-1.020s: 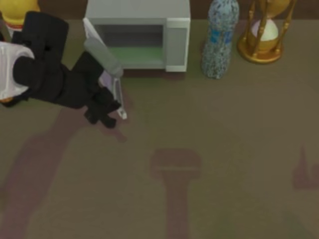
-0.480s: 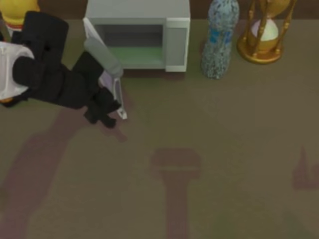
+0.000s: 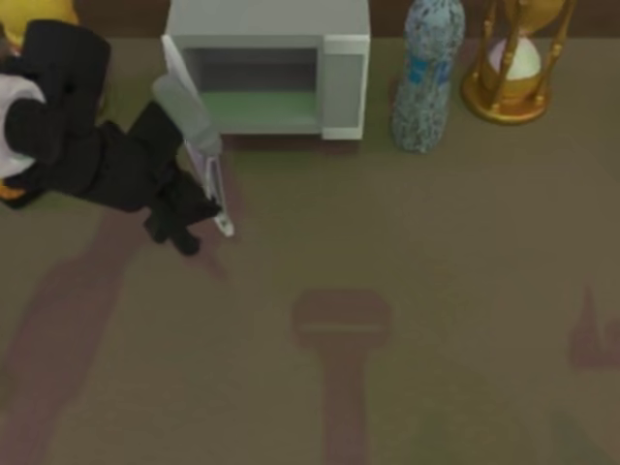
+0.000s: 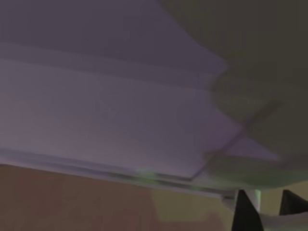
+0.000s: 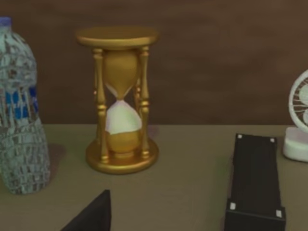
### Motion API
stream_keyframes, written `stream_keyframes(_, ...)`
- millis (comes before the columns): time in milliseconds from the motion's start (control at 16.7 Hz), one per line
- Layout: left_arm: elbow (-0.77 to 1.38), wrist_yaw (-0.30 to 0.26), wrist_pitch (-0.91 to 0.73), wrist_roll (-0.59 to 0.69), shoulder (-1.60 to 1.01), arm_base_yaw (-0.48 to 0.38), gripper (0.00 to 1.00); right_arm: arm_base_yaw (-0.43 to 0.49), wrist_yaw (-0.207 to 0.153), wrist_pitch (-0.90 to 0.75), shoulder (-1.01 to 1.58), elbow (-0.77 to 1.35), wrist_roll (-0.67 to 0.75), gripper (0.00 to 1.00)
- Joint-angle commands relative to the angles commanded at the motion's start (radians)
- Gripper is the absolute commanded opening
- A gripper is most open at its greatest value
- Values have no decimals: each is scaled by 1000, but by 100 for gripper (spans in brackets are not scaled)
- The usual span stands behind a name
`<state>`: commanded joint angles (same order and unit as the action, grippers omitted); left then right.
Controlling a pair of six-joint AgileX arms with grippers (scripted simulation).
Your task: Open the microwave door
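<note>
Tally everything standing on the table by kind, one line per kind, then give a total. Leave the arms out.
Microwave: 1
Bottle: 1
Hourglass: 1
Black box: 1
White fan: 1, only partly in view
Yellow object at the top view's left edge: 1, kind unclear
Total: 6

Microwave door partly covered by left arm at upper left of top view; handle hard to make out. Left gripper fingertips lost in dark blob, grip unreadable. Yellow object cut by top edge. Fan cut by right edge. Right gripper outside top view.
</note>
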<state>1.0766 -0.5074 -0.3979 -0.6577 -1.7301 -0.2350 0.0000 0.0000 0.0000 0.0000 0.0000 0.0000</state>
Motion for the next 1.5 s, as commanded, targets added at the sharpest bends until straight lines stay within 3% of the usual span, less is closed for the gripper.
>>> stream_keyframes(1500,6,-17,-18,-34,-1,14,0,0,0,0,0,0,0,100)
